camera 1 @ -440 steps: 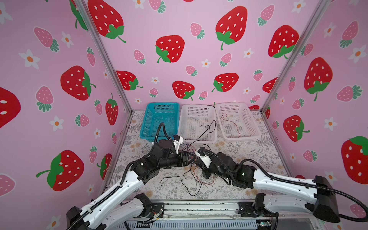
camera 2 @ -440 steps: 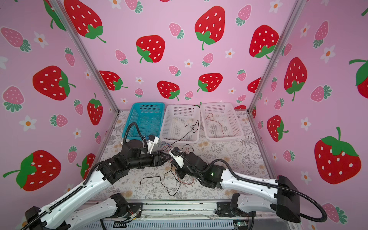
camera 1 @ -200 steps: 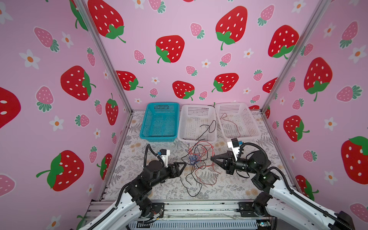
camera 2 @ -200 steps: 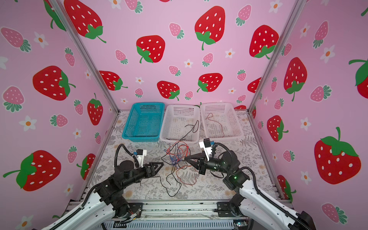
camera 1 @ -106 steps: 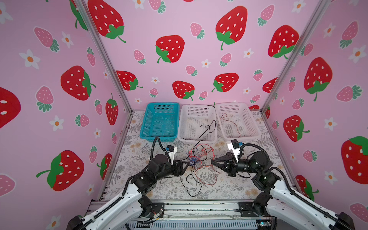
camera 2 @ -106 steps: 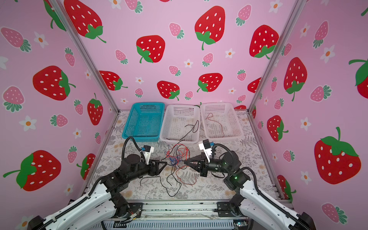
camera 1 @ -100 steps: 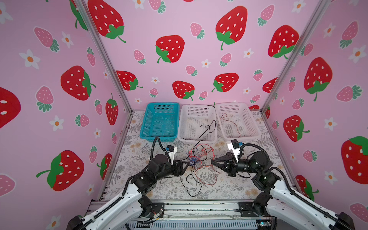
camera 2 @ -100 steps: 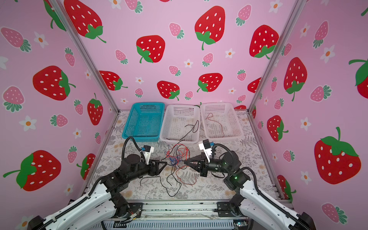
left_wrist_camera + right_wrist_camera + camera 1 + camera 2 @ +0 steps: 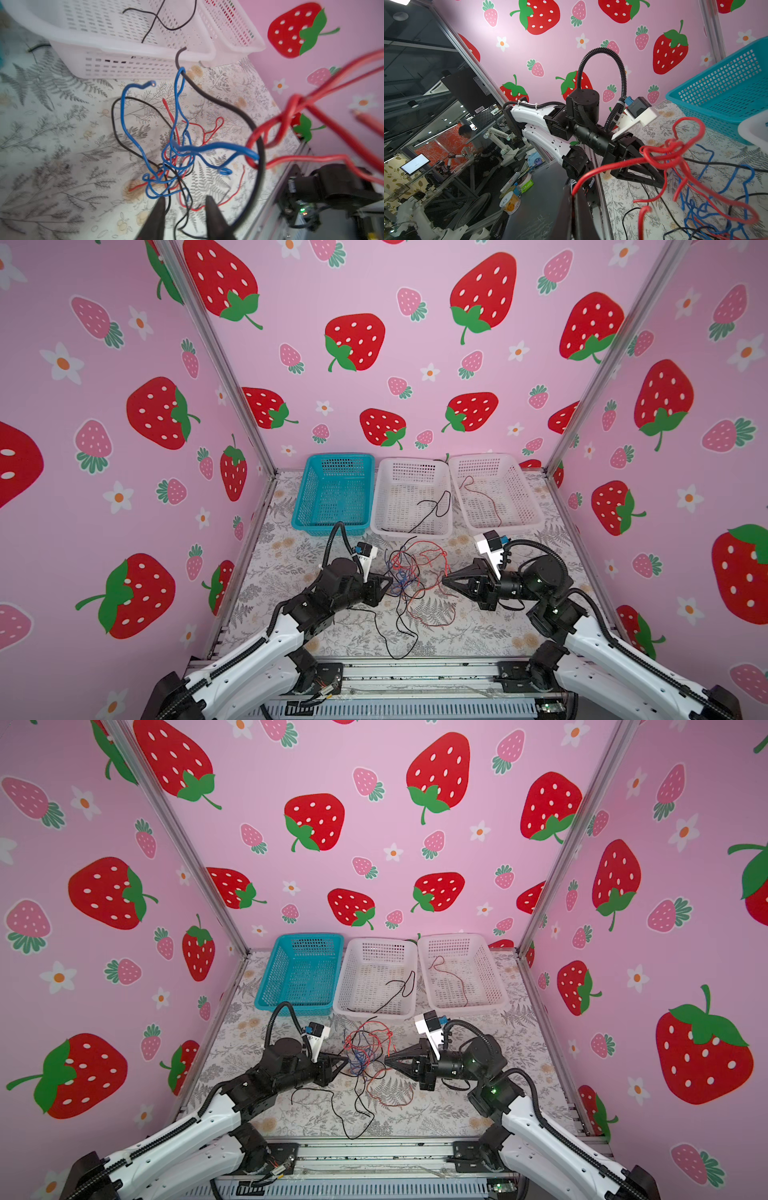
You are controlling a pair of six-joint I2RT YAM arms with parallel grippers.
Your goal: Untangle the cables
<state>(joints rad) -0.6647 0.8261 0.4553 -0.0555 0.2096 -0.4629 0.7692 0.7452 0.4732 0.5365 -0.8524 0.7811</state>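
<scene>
On the fern-printed table mat (image 9: 286,568), the cables (image 9: 405,572) lie in a loose knot of red, blue and black strands between the two arms, as both top views show. Behind the knot stand three perforated plastic baskets side by side. They are a blue basket (image 9: 309,497), a middle white basket (image 9: 380,510) holding one black cable (image 9: 432,506), and a right white basket (image 9: 525,497) holding a single red cable (image 9: 478,493).

The left gripper (image 9: 388,581), black and tapered, has its tip at the knot's left edge. In the left wrist view its jaws are parted, with thin black strands running through the gap. Blur there leaves it unclear whether either finger (image 9: 158,214) touches them. The right gripper (image 9: 444,581) sits at the knot's right edge, pinched tight on a glossy red strand (image 9: 612,166) that rises from its tip into a raised tangle. Blue strands (image 9: 207,146) curl, thin and wiry, over the mat.

A second earlier the left arm was only slightly further back, close to the knot, with its jaws wider. The right gripper has also moved.
</scene>
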